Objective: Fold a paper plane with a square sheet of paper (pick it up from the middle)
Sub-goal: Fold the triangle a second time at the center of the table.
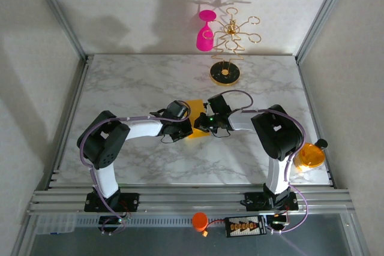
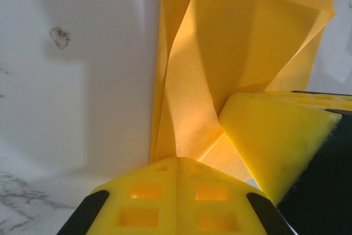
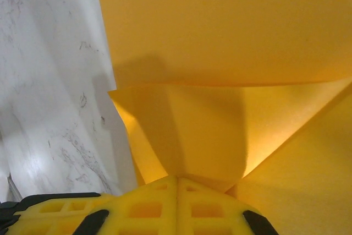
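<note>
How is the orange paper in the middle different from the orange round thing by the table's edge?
The paper has straight edges and folds; the disc is round. The paper is pinched mid-table by the left end effector and right end effector; the disc sits untouched beside the right arm. The disc looks see-through; the paper does not. Both are orange.

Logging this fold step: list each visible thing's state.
Thin orange-yellow paper sheet: partly folded, creased.
Left gripper: shut on the sheet.
Right gripper: shut on the sheet.
Gold wire stand: upright.
Pink wine glass: hanging upside down from stand.
Round orange translucent disc: lying at edge of marble table.
</note>
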Available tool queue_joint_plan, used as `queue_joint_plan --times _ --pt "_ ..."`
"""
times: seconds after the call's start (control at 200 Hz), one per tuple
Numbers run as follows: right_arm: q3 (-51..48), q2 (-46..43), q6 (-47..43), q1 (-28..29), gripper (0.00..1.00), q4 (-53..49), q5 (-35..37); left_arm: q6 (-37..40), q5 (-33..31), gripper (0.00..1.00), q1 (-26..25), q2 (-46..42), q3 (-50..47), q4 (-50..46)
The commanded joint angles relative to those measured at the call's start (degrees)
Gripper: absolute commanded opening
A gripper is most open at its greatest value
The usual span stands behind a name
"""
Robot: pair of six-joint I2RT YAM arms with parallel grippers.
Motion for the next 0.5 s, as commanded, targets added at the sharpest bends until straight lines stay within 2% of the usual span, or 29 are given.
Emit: queue_joint_plan --times 0.0,0.496 --pt "1.0 2.1 -1.5 -0.4 0.0 -2.8 2.4 0.2 -3.2 0.0 0.3 0.9 -2.8 -5.7" --pt "7.4 7.2 -4.3 -12.0 0.0 -2.5 3.3 1.9 -3.6 0.0 0.4 1.6 -6.0 -6.8"
